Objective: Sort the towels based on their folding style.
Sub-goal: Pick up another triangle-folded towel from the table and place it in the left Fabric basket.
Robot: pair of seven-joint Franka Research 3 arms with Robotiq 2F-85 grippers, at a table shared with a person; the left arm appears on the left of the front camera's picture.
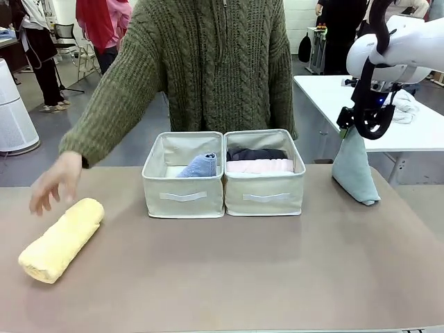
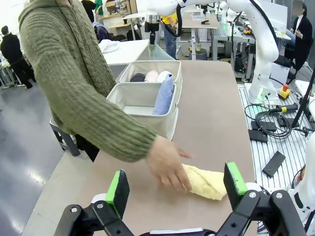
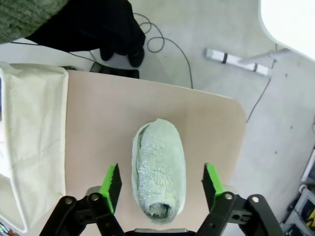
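A pale blue-grey cone towel (image 1: 357, 172) stands upright at the table's right edge. My right gripper (image 1: 352, 130) hangs over its tip. In the right wrist view the towel (image 3: 158, 174) sits between the green pads (image 3: 112, 182), with a gap on each side, so my right gripper (image 3: 161, 173) is open. A yellow roll (image 1: 61, 239) lies at the front left, and the person's hand (image 1: 54, 184) hovers by it. My left gripper (image 2: 176, 189) is open, held back from the yellow roll (image 2: 209, 182). The periwinkle cone (image 1: 200, 165) stands in the left bin. Dark grey (image 1: 257, 153) and pink (image 1: 258, 166) rolls lie in the right bin.
Two beige fabric bins (image 1: 184, 198) (image 1: 265, 198) stand side by side at the table's middle back. The person stands close behind them, one sleeve (image 2: 83, 93) reaching across the left side. A white table (image 1: 416, 135) stands off to the right.
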